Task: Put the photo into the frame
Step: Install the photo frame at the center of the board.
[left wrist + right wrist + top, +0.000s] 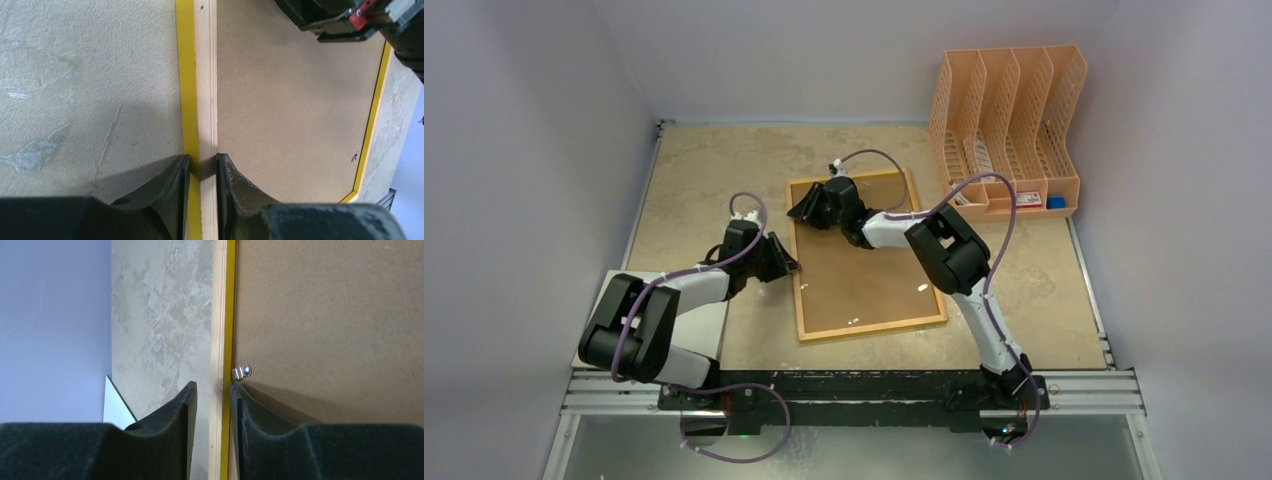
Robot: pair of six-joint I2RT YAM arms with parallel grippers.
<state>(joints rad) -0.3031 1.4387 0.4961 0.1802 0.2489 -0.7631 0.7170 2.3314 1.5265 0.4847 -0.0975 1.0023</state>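
Yellow-edged wooden frame (871, 326) lies face down mid-table, with the brown backing board (864, 270) seated inside it. Photo not visible in any view; cannot tell whether it sits under the board. Left gripper (202, 162) pinches the frame's 9 o'clock rail, fingers tight on both sides. Right gripper (212, 387) straddles the rail near the 11 o'clock corner, narrow but loose, with a slit showing on its outer side. Metal clip (243, 371) sits just beside its inner finger. Likely step: locking the board down. Best done with the left grip as anchor and the right finger nudging the clip over the board, without lifting the rail. Peach file rack (1009, 120) at 2 o'clock, well apart.
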